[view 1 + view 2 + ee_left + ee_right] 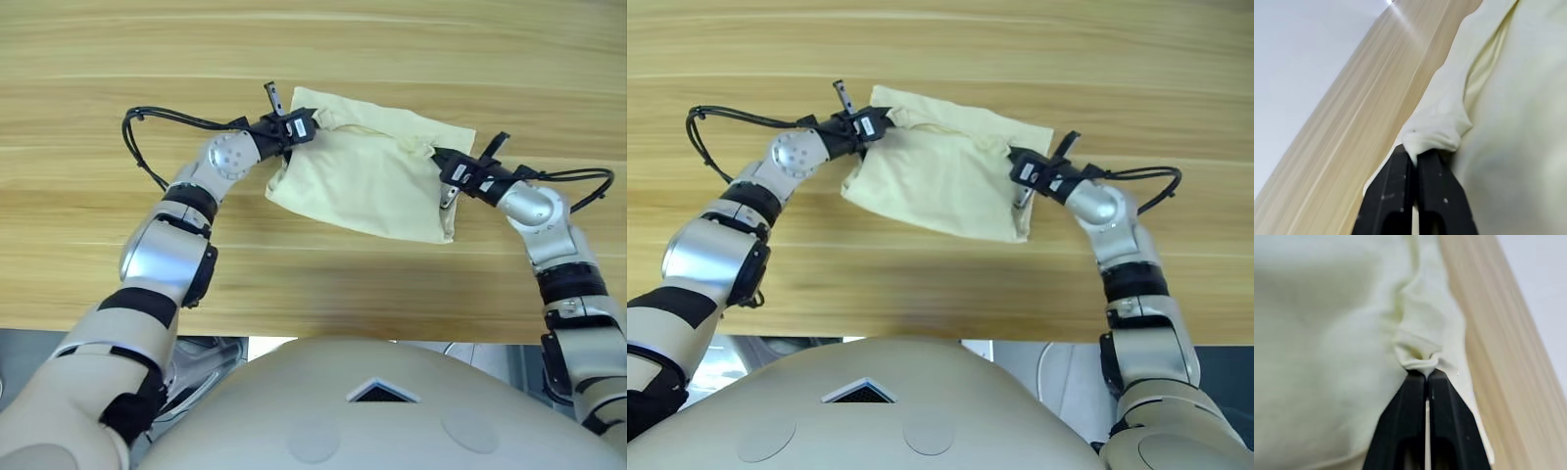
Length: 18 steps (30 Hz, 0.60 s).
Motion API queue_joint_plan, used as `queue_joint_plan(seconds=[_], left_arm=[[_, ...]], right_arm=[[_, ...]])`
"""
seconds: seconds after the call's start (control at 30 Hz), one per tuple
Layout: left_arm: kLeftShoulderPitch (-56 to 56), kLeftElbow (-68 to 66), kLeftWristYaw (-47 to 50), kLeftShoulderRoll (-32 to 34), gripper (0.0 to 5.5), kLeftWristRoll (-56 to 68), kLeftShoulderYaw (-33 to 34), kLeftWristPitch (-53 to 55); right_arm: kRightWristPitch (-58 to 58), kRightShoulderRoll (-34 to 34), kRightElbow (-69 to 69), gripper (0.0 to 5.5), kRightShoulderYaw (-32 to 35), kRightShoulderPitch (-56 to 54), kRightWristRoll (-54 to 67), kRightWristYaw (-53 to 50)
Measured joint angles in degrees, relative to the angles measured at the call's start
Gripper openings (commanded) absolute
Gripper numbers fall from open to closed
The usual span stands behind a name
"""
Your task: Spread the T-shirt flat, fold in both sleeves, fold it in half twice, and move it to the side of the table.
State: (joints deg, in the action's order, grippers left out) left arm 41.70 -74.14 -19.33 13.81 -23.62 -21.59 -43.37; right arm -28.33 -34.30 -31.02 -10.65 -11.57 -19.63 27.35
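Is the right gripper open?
No, the right gripper is shut, its fingers pinching a fold of the T-shirt.

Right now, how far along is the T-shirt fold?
Done: the pale yellow fabric T-shirt is already a compact folded bundle, with no sleeves sticking out. In hand: the left gripper and right gripper have jaws shut on pinches at its opposite edges. Left: it lies mid light wooden table, so the move to the side remains. Whether the final half-fold is complete I cannot tell.

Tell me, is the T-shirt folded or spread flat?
Folded. The T-shirt forms a layered rectangle with no sleeves showing; the left hand and right hand each pinch its far edge.
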Motion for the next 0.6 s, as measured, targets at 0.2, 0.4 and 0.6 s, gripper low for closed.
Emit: queue_joint_plan(seconds=[0.2, 0.4, 0.6], left_arm=[[0.01, -0.04, 0.65, -0.20, 0.01, -0.83, -0.59, 0.04], [0.02, -0.06, -1.12, -0.24, 1.16, -0.92, -1.65, 0.30], [-1.12, -0.58, -7.81, -0.19, 1.95, 4.64, 2.97, 0.97]], right_arm=[[-0.36, 0.16, -1.38, 0.00, -0.78, -0.36, 0.60, -0.89], [0.93, 0.61, -0.62, 0.54, 0.04, 0.77, 5.28, 0.85], [2.04, 0.96, 1.85, 1.46, 3.00, 2.11, 13.19, 4.77]])
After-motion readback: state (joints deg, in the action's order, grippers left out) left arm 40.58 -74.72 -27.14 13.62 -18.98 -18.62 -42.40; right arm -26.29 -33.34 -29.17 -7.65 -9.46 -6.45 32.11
